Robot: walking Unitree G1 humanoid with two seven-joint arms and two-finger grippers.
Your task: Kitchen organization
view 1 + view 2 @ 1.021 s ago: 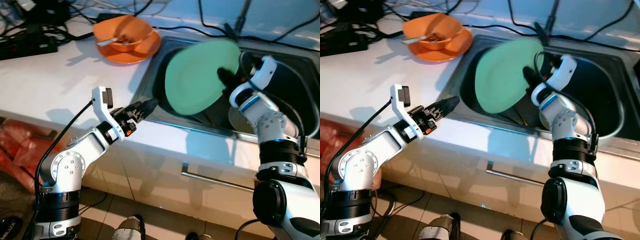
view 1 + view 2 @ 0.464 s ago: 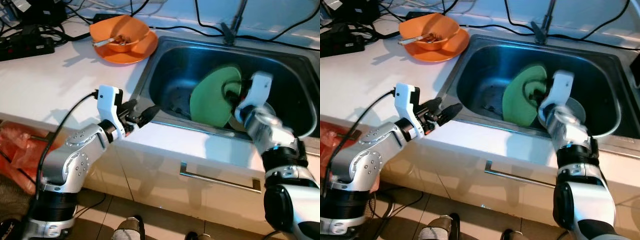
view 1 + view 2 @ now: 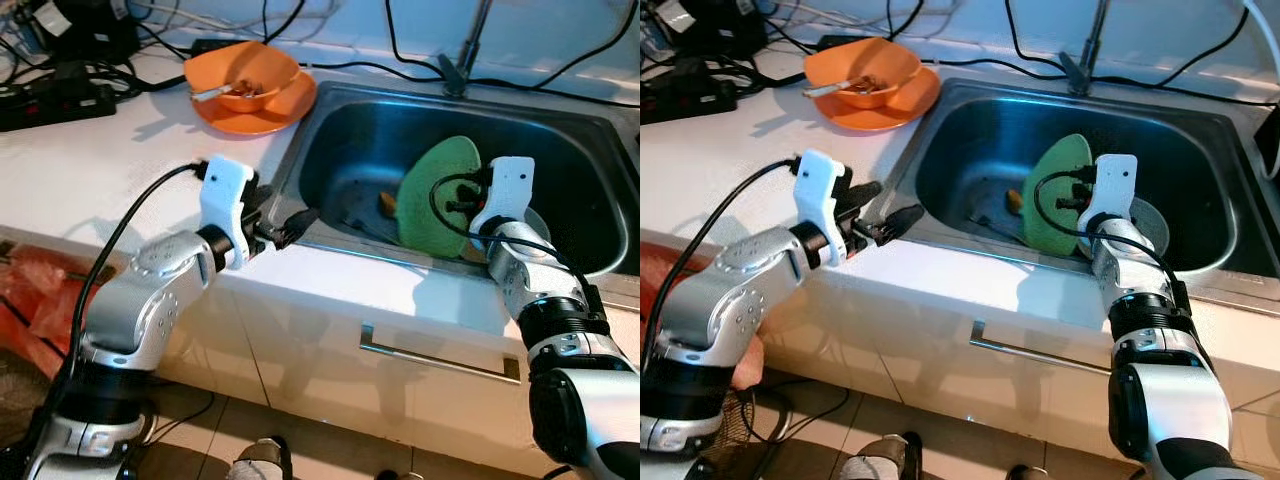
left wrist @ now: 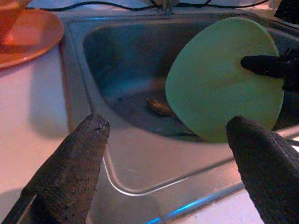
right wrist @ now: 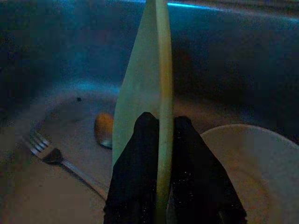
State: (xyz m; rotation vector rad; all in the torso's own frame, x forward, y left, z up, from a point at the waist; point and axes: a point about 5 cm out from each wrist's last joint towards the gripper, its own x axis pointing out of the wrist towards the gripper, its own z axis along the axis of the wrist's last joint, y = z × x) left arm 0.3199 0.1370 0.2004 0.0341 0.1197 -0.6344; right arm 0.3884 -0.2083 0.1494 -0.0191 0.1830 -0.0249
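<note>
A green plate [image 3: 437, 195] stands on edge low inside the steel sink [image 3: 352, 115]. My right gripper [image 5: 159, 128] is shut on its rim, one black finger on each face. Beside it in the basin lie a pale plate [image 5: 238, 163], a fork [image 5: 56, 158] and a spoon. My left gripper [image 3: 292, 222] is open at the sink's near left rim, over the white counter [image 3: 90, 160], holding nothing. Its fingers [image 4: 70, 172] frame the sink's near left corner.
An orange bowl on an orange plate [image 3: 252, 85] with a utensil sits on the counter left of the sink. A faucet [image 3: 462, 50] rises behind the basin. Black cables and a power strip [image 3: 60, 98] crowd the back left. A drawer handle [image 3: 430, 362] runs below.
My right gripper has lowered the green plate from above the sink down into the basin, turning it more edge-on. My left arm has turned its gripper in place at the sink's rim.
</note>
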